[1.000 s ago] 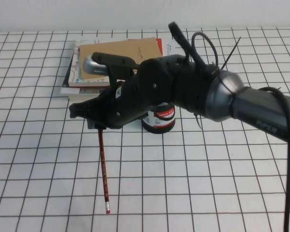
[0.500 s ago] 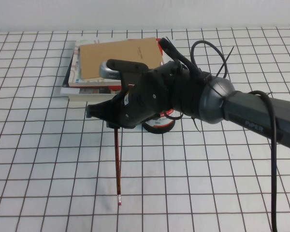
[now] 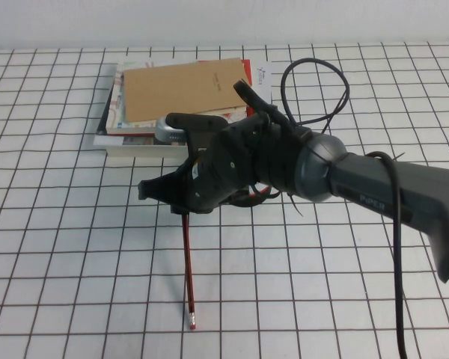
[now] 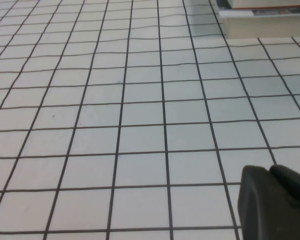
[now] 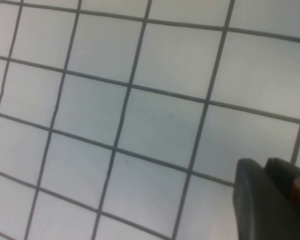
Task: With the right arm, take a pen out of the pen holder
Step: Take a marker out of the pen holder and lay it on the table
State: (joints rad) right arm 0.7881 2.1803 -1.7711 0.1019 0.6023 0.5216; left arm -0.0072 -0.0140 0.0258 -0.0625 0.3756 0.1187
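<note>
My right gripper [image 3: 181,206] hangs over the middle of the gridded table, shut on a dark red pencil [image 3: 188,273]. The pencil hangs almost straight down from the jaws, its eraser end [image 3: 192,325] lowest. In the right wrist view the two dark fingers [image 5: 262,202] stand together with a red bit of the pencil [image 5: 298,188] between them. The pen holder [image 3: 259,195] is almost wholly hidden behind the right arm; only a red and black sliver shows. My left gripper [image 4: 270,172] is shut and holds nothing, low over bare table; the high view does not show it.
A stack of books [image 3: 181,93] with a brown cover on top lies at the back, behind the arm; its edge [image 4: 260,17] also shows in the left wrist view. The arm's cables [image 3: 314,75] loop above the wrist.
The right arm has swung right and a little lower with the pencil in its jaws. The pencil's eraser end has shifted right, and the arm now covers more of the pen holder.
</note>
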